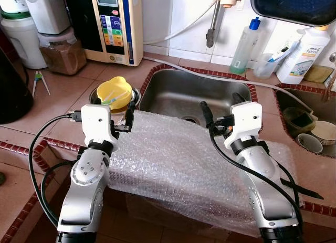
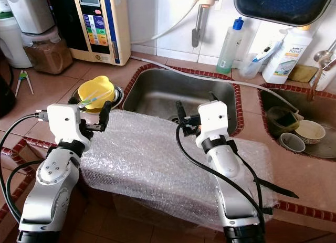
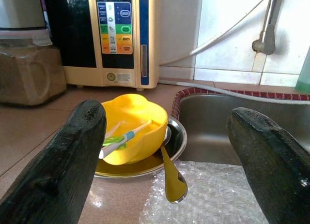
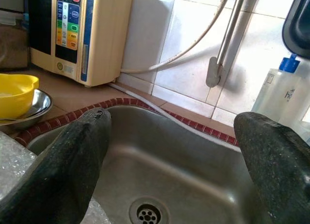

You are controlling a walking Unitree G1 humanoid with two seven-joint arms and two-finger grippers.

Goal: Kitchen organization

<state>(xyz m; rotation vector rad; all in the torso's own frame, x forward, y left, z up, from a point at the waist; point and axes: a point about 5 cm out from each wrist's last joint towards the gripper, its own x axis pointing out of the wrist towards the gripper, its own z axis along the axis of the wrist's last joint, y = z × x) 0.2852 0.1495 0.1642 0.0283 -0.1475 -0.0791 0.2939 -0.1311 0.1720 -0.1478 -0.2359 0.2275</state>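
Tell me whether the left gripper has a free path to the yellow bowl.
Probably yes: the left gripper is open and hovers just short of the yellow bowl, with nothing between them; only a spoon leans off the metal dish beneath.

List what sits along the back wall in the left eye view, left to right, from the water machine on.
Water machine → hanging hose nozzle → clear bottle with blue cap → small clear cup → white detergent bottle.
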